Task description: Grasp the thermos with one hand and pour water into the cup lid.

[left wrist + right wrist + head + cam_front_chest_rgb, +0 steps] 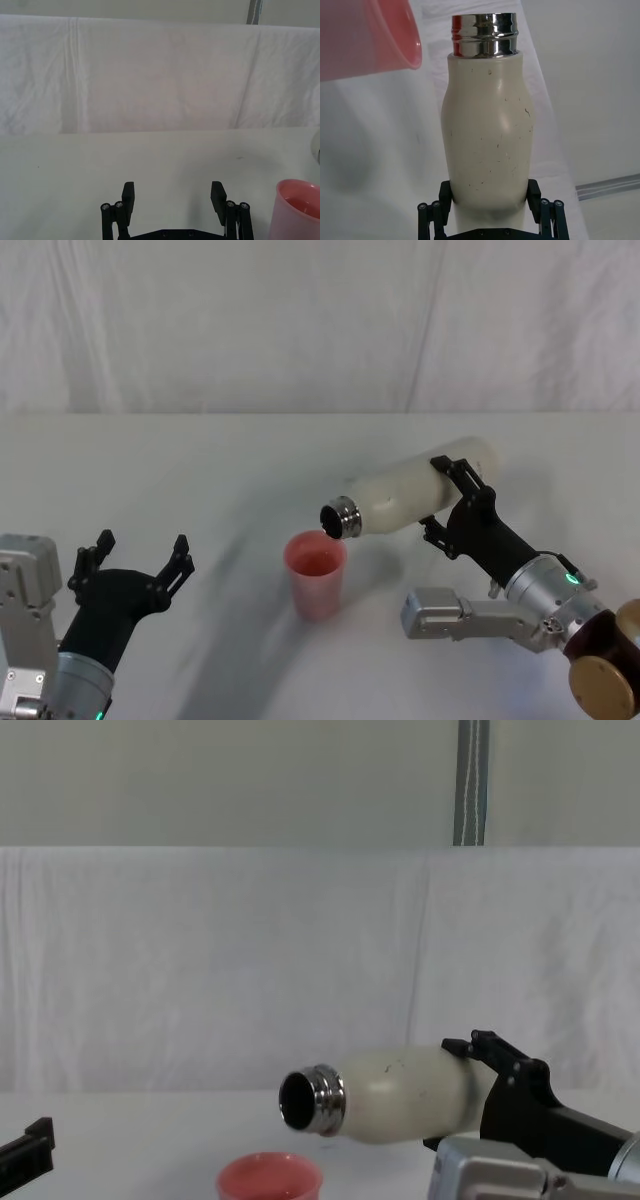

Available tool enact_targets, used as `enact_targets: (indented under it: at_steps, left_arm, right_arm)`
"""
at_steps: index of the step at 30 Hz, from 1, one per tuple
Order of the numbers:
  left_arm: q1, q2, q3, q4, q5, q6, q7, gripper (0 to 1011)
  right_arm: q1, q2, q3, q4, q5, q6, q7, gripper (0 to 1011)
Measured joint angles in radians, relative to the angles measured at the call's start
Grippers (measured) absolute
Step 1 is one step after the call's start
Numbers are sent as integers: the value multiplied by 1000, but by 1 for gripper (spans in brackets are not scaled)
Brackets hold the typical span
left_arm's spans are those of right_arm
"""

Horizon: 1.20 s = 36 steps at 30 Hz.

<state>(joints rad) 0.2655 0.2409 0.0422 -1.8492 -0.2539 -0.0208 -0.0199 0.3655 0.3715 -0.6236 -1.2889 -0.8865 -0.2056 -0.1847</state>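
So the pour is underway: the thermos (415,498) is held nearly flat above the counter (200,470), clamped near its base by the right pincer (449,498), steel mouth just over the cup lid. No water stream can be made out, so the pour is probably nearly done. The left pincer (140,558) is parked beside it, spread apart and empty.

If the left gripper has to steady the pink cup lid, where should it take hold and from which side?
Grip the cup lid around its mid wall, coming in level from the robot's left, where the open left gripper already waits. It stands upright with liquid inside, and the thermos, held by the right gripper, is tilted over its rim, so above is probably blocked.
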Motion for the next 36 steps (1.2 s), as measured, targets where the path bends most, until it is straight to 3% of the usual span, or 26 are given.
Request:
enact_targets:
  at_steps: [8, 20, 29, 36]
  left_arm:
    - [0, 0, 0, 0, 0, 0, 0, 1001]
    - [0, 0, 0, 0, 0, 0, 0, 1001]
    - [0, 0, 0, 0, 0, 0, 0, 1001]
    - [0, 0, 0, 0, 0, 0, 0, 1001]
  right_arm:
    - [-19, -6, 23, -19, 52, -11, 34, 944]
    - [-70, -3, 73, -64, 149, -76, 65, 944]
    - [-126, 17, 115, -116, 186, -70, 90, 944]
    - [-176, 21, 169, -155, 252, -39, 131, 944]
